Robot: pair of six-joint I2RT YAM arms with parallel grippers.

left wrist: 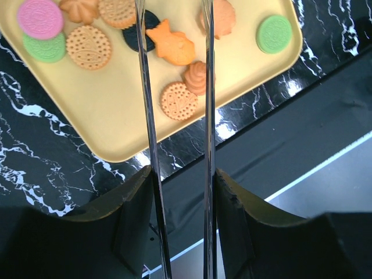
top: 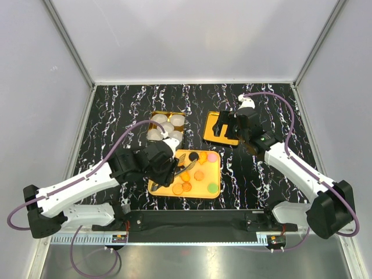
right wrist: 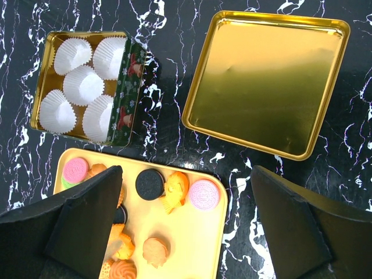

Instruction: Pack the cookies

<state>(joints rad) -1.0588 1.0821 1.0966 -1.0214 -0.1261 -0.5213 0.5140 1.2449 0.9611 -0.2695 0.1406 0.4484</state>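
The cookies (left wrist: 88, 46) lie loose on a yellow tray (left wrist: 116, 116) by the middle of the counter's near edge. The left gripper (left wrist: 183, 174) hangs over the tray's left part, clenched on metal tongs (left wrist: 145, 104) whose blades stand apart either side of a fish-shaped cookie (left wrist: 171, 46). The right gripper (right wrist: 186, 174), jaws released wide, hovers near the gold lid (right wrist: 267, 81), which lies beside the tin (right wrist: 125, 81) of white paper cups (right wrist: 83, 84) towards the far edge
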